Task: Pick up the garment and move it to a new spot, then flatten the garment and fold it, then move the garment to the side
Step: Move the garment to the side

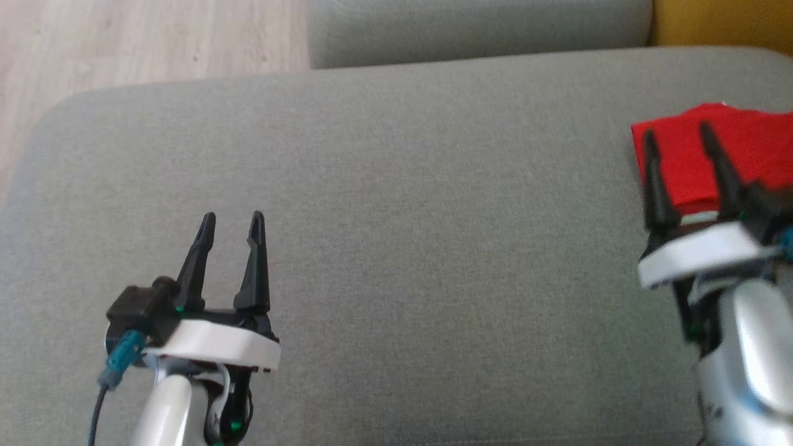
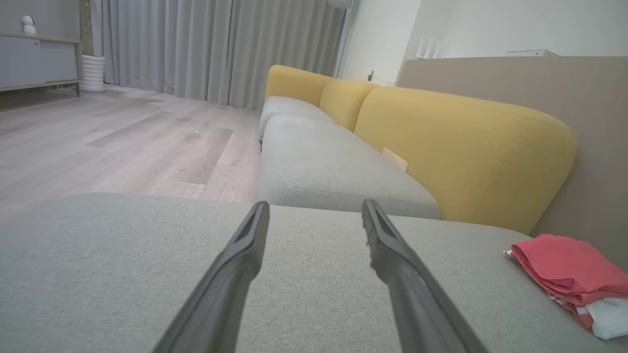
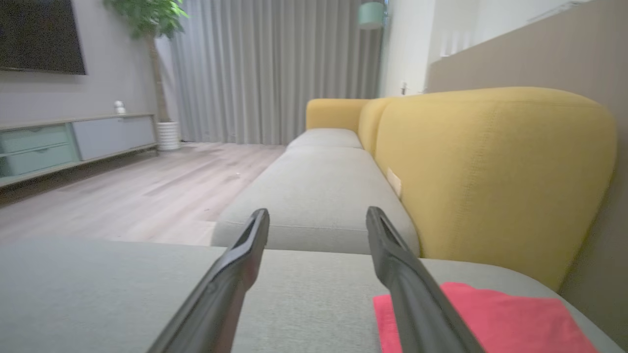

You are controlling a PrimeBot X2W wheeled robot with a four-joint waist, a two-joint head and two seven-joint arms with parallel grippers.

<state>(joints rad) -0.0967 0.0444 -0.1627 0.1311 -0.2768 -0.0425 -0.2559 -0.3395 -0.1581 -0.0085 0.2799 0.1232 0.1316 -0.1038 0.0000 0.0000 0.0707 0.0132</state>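
Currently, my left end effector (image 1: 233,217) hovers wide and empty above the grey sofa seat (image 1: 433,186). My right end effector (image 1: 676,131), fingers likewise spread, grips nothing, poised over the folded red garment (image 1: 743,155) lying at the seat's right edge.

Red garment (image 1: 725,155), grey cushion (image 1: 396,248), yellow backrest (image 3: 490,171).

A grey sofa (image 2: 319,166) with yellow backrests (image 2: 461,147) stands on pale wood floor (image 2: 122,142) before grey curtains (image 2: 196,49).

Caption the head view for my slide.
With left gripper and right gripper open, folded red garment rests at the right of the grey cushion.
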